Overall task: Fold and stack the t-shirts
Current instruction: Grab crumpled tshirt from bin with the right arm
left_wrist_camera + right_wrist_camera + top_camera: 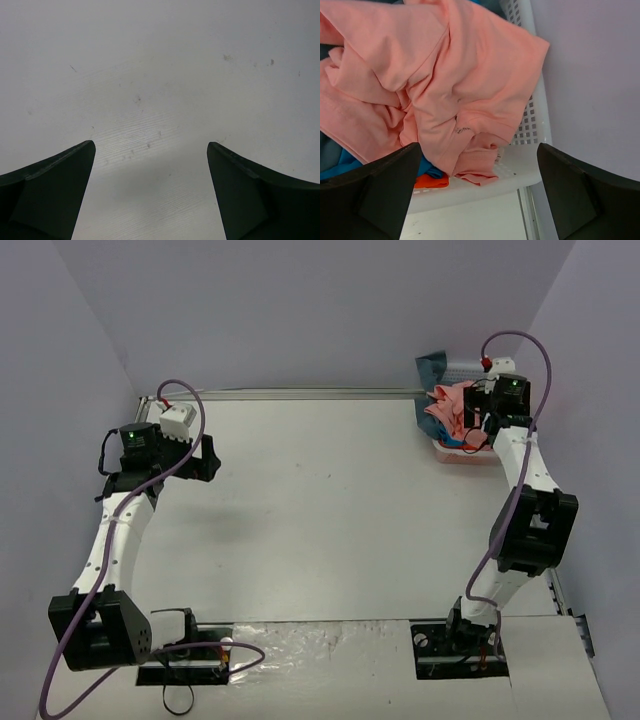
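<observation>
A crumpled salmon-pink t-shirt [450, 75] lies on top of the pile in the white lattice basket [530, 165] at the table's far right corner [448, 405]. Under it show a bright blue t-shirt [345, 162], an orange-red t-shirt [430, 181] and a slate grey-blue t-shirt [432, 367] hanging over the basket's left side. My right gripper [479, 150] hovers open above the basket's near rim, the pink shirt's edge between its fingers, touching nothing. My left gripper [151, 146] is open and empty over bare table at the far left [205, 458].
The white table [330, 510] spreads between the two arms. Lilac walls stand close on the left, back and right; the basket sits against the right wall. A metal rail [300, 393] runs along the table's back edge.
</observation>
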Motion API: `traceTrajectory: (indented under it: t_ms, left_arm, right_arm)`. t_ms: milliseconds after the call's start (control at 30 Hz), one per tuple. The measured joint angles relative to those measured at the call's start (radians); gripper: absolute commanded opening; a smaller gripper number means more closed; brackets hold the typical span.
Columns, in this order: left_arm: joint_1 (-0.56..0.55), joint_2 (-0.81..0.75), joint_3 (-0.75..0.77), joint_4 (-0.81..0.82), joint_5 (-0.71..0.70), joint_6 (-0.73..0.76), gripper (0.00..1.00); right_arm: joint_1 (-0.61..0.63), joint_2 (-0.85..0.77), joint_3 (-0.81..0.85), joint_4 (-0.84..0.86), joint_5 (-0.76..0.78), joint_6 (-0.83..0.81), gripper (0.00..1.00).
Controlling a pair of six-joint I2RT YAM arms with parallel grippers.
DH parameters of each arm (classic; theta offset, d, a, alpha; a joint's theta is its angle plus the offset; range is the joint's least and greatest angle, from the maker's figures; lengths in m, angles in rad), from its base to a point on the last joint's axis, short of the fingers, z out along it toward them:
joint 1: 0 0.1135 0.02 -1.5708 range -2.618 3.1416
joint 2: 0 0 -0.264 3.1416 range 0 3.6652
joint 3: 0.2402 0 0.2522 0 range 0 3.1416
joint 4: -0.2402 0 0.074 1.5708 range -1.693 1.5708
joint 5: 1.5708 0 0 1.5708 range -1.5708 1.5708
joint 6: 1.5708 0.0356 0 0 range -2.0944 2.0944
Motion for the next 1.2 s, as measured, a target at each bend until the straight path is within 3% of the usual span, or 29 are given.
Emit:
traceTrajectory:
  t_ms: [167,200,233,333,367,400,433,467,767,1200]
  left_arm:
    - [0.000,0.000,0.000,-0.001,0.002,0.001,0.94]
    - [0.000,0.001,0.000,-0.002,0.003,0.001,0.94]
    - [0.000,0.002,0.000,-0.002,0.005,0.001,0.94]
    - [0.000,0.008,0.000,-0.003,0.010,0.002,0.94]
    - [0.000,0.011,0.000,-0.003,0.011,0.002,0.94]
    - [0.000,0.014,0.000,-0.003,0.011,0.002,0.94]
    - [0.000,0.016,0.000,-0.003,0.011,0.004,0.94]
    - [0.000,0.017,0.000,-0.004,0.011,0.005,0.94]
    - [0.000,0.018,0.000,-0.005,0.011,0.016,0.94]
    - [0.000,0.019,0.000,-0.005,0.048,0.015,0.94]
  right_arm:
    - [0.002,0.095,0.002,-0.001,-0.005,0.003,0.93]
    - [0.003,0.122,0.002,-0.002,-0.008,0.003,0.89]
    - [0.005,0.144,0.006,-0.005,-0.008,0.005,0.79]
    - [0.011,0.203,0.026,-0.012,-0.008,0.011,0.72]
    - [0.013,0.220,0.034,-0.020,-0.008,0.010,0.61]
    - [0.014,0.233,0.038,-0.024,-0.008,0.011,0.43]
    - [0.014,0.243,0.041,-0.026,-0.008,0.007,0.05]
    - [0.018,0.251,0.041,-0.029,-0.007,0.006,0.00]
    - [0.031,0.219,0.014,-0.038,0.004,0.018,0.00]
    - [0.053,-0.128,-0.031,-0.133,0.013,0.036,0.00]
